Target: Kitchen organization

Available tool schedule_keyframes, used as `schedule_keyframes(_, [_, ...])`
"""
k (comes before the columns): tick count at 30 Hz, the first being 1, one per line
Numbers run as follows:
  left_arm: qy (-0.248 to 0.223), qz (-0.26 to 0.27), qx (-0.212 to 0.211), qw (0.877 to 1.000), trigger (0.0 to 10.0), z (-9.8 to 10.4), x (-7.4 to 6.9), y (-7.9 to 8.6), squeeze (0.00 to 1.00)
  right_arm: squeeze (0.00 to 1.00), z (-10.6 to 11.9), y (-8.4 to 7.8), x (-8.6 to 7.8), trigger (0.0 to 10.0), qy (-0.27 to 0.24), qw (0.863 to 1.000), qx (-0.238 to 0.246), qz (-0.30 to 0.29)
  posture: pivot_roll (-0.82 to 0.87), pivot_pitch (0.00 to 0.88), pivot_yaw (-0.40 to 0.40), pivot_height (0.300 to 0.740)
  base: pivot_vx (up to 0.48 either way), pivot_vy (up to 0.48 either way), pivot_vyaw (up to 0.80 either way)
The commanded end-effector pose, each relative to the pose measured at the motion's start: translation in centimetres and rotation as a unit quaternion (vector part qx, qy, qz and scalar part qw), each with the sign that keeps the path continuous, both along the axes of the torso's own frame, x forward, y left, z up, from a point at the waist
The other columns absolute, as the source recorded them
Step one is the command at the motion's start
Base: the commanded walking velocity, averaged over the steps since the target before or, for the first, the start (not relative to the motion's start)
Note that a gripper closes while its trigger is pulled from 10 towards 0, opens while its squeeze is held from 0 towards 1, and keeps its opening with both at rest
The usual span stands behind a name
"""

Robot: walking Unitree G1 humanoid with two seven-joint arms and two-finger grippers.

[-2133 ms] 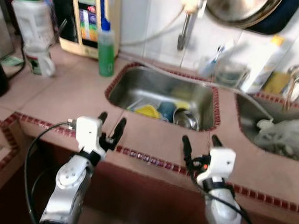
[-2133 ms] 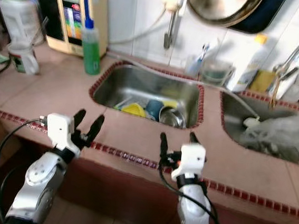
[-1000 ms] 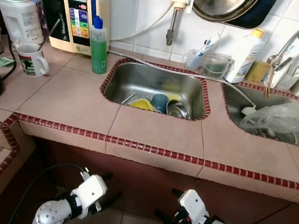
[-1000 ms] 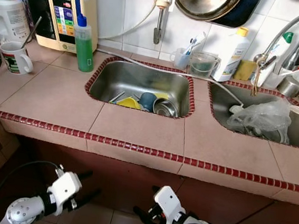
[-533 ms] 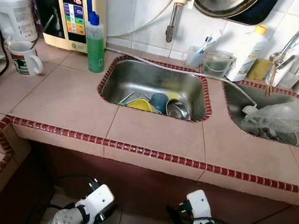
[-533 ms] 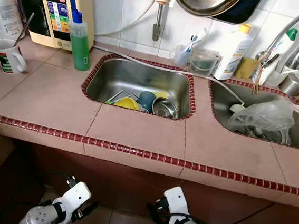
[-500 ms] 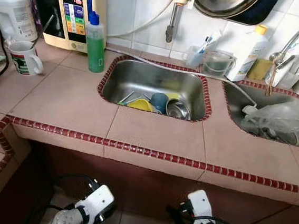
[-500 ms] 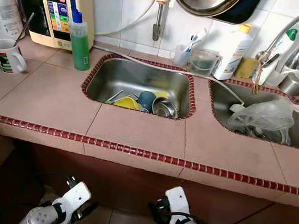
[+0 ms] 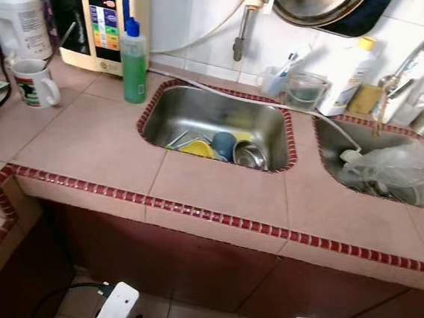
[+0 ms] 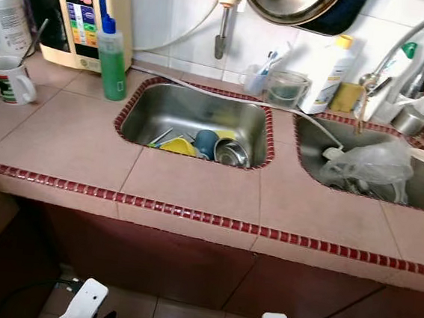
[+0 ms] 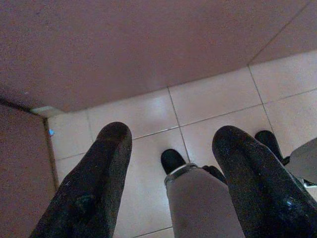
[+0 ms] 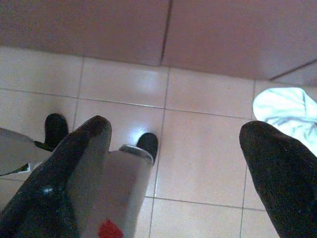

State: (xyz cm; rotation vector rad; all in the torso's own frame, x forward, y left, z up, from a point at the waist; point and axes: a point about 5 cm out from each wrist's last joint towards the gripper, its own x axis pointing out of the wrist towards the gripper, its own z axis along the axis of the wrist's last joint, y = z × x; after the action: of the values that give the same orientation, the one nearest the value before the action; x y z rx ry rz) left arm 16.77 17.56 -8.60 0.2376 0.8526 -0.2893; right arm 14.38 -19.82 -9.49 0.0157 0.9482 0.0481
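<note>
A tiled counter (image 9: pixel 100 148) holds a steel sink (image 9: pixel 217 103) with a yellow bowl (image 9: pixel 196 148), a blue cup (image 9: pixel 223 143) and a steel bowl (image 9: pixel 248 156) inside. A green soap bottle (image 9: pixel 134 65) stands at the sink's left corner, and a white mug (image 9: pixel 31 83) further left. Both arms hang low below the counter front, their white wrists at the picture's bottom edge. My left gripper (image 11: pixel 171 163) is open over the floor tiles, nothing between its fingers. My right gripper (image 12: pixel 178 158) is open wide, also holding nothing.
A second sink (image 9: pixel 334 141) on the right holds a crumpled plastic bag (image 9: pixel 392 165). A white bottle (image 9: pixel 348 67), a glass cup (image 9: pixel 305 91) and a water purifier (image 9: pixel 109 14) line the back wall. A pan (image 9: pixel 324 4) hangs above. A white cloth (image 12: pixel 290 111) lies on the floor.
Both arms have dropped from in front of the counter edge down below the counter top, now barely at the bottom edge. The dishes have stayed put.
</note>
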Motion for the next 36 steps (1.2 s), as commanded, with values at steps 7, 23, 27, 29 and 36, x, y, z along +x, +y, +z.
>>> schedule_keyframes(7, [0.012,0.009,0.0,1.0,10.0,-0.2,-0.3,0.1,0.0,0.0,-0.3,-0.8,-1.1,10.0,0.015,1.0,-0.008,-0.027,0.1,0.0,-0.087,0.74,0.0,-0.444,0.0])
schedule_keyframes(23, [0.006,0.022,0.001,1.0,10.0,0.1,0.3,0.7,0.0,0.0,-0.4,-1.2,-1.7,10.0,0.021,0.999,-0.011,-0.036,0.1,0.0,-0.086,0.74,0.0,-0.48,0.0])
schedule_keyframes(27, [0.006,0.023,0.002,1.0,10.0,0.1,0.3,0.7,0.0,0.0,-0.5,-1.2,-1.8,10.0,0.023,0.999,-0.011,-0.036,0.1,0.0,-0.087,0.74,0.0,-0.48,0.0])
schedule_keyframes(29, [0.006,0.025,0.002,1.0,10.0,0.1,0.2,0.8,0.0,0.0,-0.5,-1.2,-1.8,10.0,0.024,0.999,-0.011,-0.036,0.11,0.0,-0.087,0.74,0.0,-0.48,0.0])
schedule_keyframes(36, [0.011,0.032,-0.003,0.999,10.0,0.0,0.1,0.8,0.0,0.0,-0.5,-1.2,-2.0,10.0,0.026,0.999,-0.01,-0.039,0.1,0.0,-0.081,0.74,0.0,-0.194,0.0])
